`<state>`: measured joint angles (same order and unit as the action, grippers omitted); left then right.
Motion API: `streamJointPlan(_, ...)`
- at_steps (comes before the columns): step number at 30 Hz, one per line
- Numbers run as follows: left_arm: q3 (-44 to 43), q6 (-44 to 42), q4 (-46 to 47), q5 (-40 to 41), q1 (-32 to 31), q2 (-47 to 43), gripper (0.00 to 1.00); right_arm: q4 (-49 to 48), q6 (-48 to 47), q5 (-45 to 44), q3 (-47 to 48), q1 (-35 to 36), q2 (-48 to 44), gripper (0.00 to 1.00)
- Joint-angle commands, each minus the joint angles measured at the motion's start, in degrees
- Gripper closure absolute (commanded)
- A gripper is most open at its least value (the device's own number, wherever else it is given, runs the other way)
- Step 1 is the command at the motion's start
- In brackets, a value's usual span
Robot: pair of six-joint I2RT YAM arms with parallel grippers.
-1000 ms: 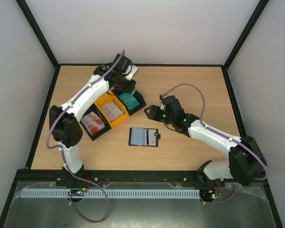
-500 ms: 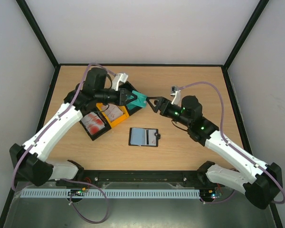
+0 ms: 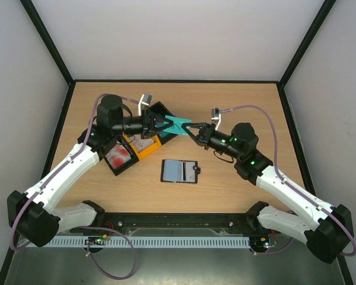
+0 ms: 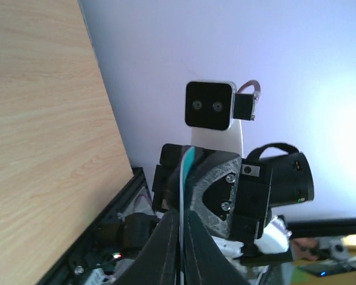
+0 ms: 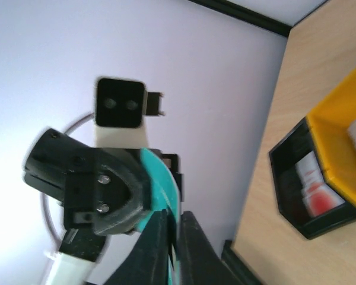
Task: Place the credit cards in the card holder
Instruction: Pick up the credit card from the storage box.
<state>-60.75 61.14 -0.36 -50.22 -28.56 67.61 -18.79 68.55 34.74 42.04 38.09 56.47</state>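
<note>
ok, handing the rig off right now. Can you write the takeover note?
Left gripper: shut on the teal card, held in the air above the table.
Right gripper: looks shut on the same card's other end, so this is mid-handover. Both wrist views show the card edge-on between the fingers.
Card holder: lies open and flat on the table, nearer the arm bases, with nothing touching it.
Other cards: red-and-white cards in the black bin, more in the yellow bin.
Done: one card is up.
Left: likely the left gripper releases, the right slots the card into the holder, then the remaining cards.
</note>
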Motion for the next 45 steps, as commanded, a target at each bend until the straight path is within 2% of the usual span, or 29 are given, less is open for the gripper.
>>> streamJointPlan(1, 0.92, 11.28, 9.88, -1.76, 0.52, -1.41, 0.86, -1.64, 6.96, -0.37, 1.19, -0.25, -0.13, 0.98)
streamJointPlan(3, 0.98, 10.80, 9.95, 1.38, 0.25, -1.73, 0.66, -2.71, 11.07, -2.08, 0.87, -0.21, 0.25, 0.98)
streamJointPlan(5, 1.71, 10.33, 10.42, 5.29, -0.49, -2.15, 0.54, -3.16, 16.00, -4.21, 0.72, -0.25, 0.58, 0.98)
streamJointPlan(7, 3.28, 11.10, 12.50, 9.80, -1.49, -2.58, 0.48, -1.49, 18.45, -5.98, 1.71, -0.23, 1.32, 0.98)
streamJointPlan(9, 5.83, 12.96, 15.63, 15.67, -3.40, -3.18, 0.48, 3.04, 18.94, -7.43, 4.12, -0.21, 2.63, 0.98)
streamJointPlan(12, 10.67, 17.52, 19.67, 24.79, -6.81, -4.69, 0.51, 6.14, 20.67, -9.43, 5.38, -0.23, 3.99, 0.98)
streamJointPlan(16, 15.26, 22.29, 26.88, 32.66, -11.22, -5.09, 0.59, 6.60, 23.79, -12.89, 3.82, -0.20, 4.35, 0.98)
streamJointPlan(22, 17.18, 21.70, 27.52, 38.38, -12.31, -6.59, 0.84, 6.97, 22.02, -12.66, 3.26, -0.20, 3.90, 0.98)
streamJointPlan(24, 17.11, 20.25, 27.29, 38.93, -11.96, -6.37, 0.89, 5.18, 22.02, -11.31, 2.17, -0.20, 3.51, 0.98)
streamJointPlan(27, 16.80, 20.60, 28.48, 35.67, -10.19, -4.20, 0.89, 3.06, 22.36, -9.96, 1.14, -0.25, 3.06, 0.98)
streamJointPlan(28, 16.92, 21.19, 29.69, 34.12, -9.83, -3.44, 0.86, 2.73, 22.44, -9.34, 0.88, -0.25, 3.04, 0.98)
streamJointPlan(30, 16.97, 21.80, 30.92, 33.17, -9.77, -2.22, 0.76, 1.08, 22.72, -8.87, 0.47, -0.21, 2.81, 0.98)
streamJointPlan(32, 17.04, 21.92, 31.24, 33.35, -9.76, -1.65, 0.74, 0.67, 22.86, -8.37, 0.22, -0.21, 2.69, 0.98)
streamJointPlan(39, 16.19, 19.83, 30.89, 34.11, -9.76, -1.40, 0.96, 0.46, 23.10, -7.45, -2.05, -0.20, 1.64, 0.98)
streamJointPlan(42, 16.18, 19.22, 30.56, 33.93, -9.63, -0.94, 0.96, 0.25, 22.26, -6.97, -2.32, -0.20, 1.46, 0.98)
streamJointPlan(45, 16.05, 19.08, 30.59, 32.96, -9.59, -0.06, 0.87, -0.58, 21.75, -6.63, -2.64, -0.21, 1.24, 0.98)
